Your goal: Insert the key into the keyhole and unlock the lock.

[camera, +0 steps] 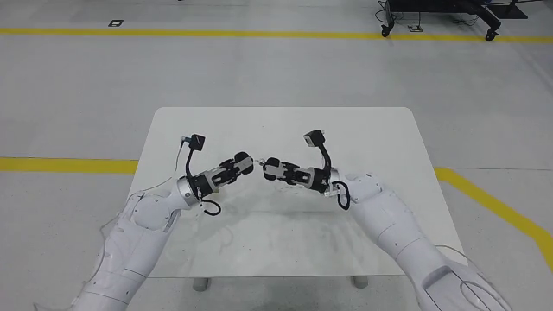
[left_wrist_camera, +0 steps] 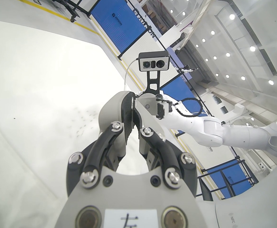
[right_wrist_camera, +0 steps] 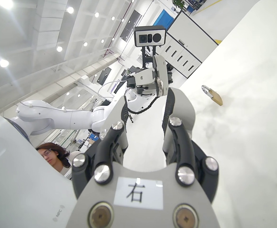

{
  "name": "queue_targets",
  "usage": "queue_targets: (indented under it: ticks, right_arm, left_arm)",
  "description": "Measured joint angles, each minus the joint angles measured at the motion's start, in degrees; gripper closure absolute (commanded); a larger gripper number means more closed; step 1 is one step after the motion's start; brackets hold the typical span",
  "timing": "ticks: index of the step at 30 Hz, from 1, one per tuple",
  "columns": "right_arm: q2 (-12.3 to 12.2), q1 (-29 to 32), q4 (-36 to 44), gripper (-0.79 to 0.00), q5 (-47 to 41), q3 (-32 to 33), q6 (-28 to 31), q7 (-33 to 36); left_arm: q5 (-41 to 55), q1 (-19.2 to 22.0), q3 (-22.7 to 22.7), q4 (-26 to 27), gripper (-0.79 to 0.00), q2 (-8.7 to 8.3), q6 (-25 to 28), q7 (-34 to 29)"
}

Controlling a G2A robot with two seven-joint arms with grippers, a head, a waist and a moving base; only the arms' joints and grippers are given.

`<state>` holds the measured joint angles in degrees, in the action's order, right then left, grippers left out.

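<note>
My left gripper (left_wrist_camera: 131, 103) hangs above the middle of the white table (camera: 363, 138), its fingers pressed together. From the right wrist view, a small silver key (right_wrist_camera: 161, 84) sticks out of those fingers. My right gripper (right_wrist_camera: 149, 96) faces it tip to tip, open, with the key just in front of one of its fingertips (right_wrist_camera: 174, 93). In the top view the left gripper (camera: 251, 161) and the right gripper (camera: 268, 169) almost meet. A brass padlock (right_wrist_camera: 213, 95) with a silver shackle lies flat on the table beyond them, apart from both grippers.
The table's edges (camera: 415, 130) lie well away from the grippers. Around it is open floor with a yellow line (camera: 60, 165), and a black wheeled frame (camera: 441, 4) stands far behind.
</note>
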<state>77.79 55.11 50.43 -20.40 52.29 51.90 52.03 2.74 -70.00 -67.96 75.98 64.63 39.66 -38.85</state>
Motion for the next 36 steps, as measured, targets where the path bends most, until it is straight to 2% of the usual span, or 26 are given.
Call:
queue_targets:
  ticks: [6, 10, 16, 18, 23, 32, 33, 34, 36]
  right_arm:
    - [0.18, -0.65, -1.08, -0.308, 1.11, -0.49, -0.75, -1.37]
    - [0.36, -1.06, -1.76, -0.265, 1.3, -0.87, -0.9, -1.86]
    - [0.53, -1.51, -2.44, -0.148, 0.4, -1.24, -0.61, -1.45]
    - [0.56, -1.7, -2.69, -0.062, 0.4, -1.32, -0.61, -1.43]
    - [0.71, -1.99, -3.0, 0.0, 0.18, -1.68, -0.71, -1.3]
    - [0.8, -2.35, -3.31, 0.0, 0.11, -2.06, -0.79, -0.89]
    - [0.8, -2.33, -3.31, 0.0, 0.12, -2.09, -0.76, -0.85]
    - [0.8, -2.3, -3.33, 0.0, 0.1, -2.1, -0.74, -0.8]
    - [0.76, -2.21, -3.46, 0.0, -0.14, -2.02, -0.54, -0.74]
  left_arm:
    - [0.26, 0.2, 0.34, -0.05, 0.0, -0.06, -0.21, -0.7]
    - [0.38, 0.35, 0.62, -0.16, 0.0, -0.07, -0.26, -0.91]
    - [0.22, 0.47, 0.91, -0.24, 0.0, -0.1, -0.32, -0.9]
    - [-0.05, 0.52, 1.05, -0.25, 0.0, -0.11, -0.43, -0.89]
    - [-0.64, 0.59, 1.41, -0.15, 0.0, -0.12, -0.56, -0.8]
    - [-0.72, 0.59, 1.58, -0.05, 0.0, -0.22, -0.68, -0.8]
    - [-0.65, 0.59, 1.59, -0.05, -0.65, -0.23, -0.67, -0.8]
    - [-0.55, 0.59, 1.59, -0.06, -0.785, -0.24, -0.66, -0.78]
    - [-0.21, 0.58, 1.56, -0.08, -0.785, -0.26, -0.63, -0.72]
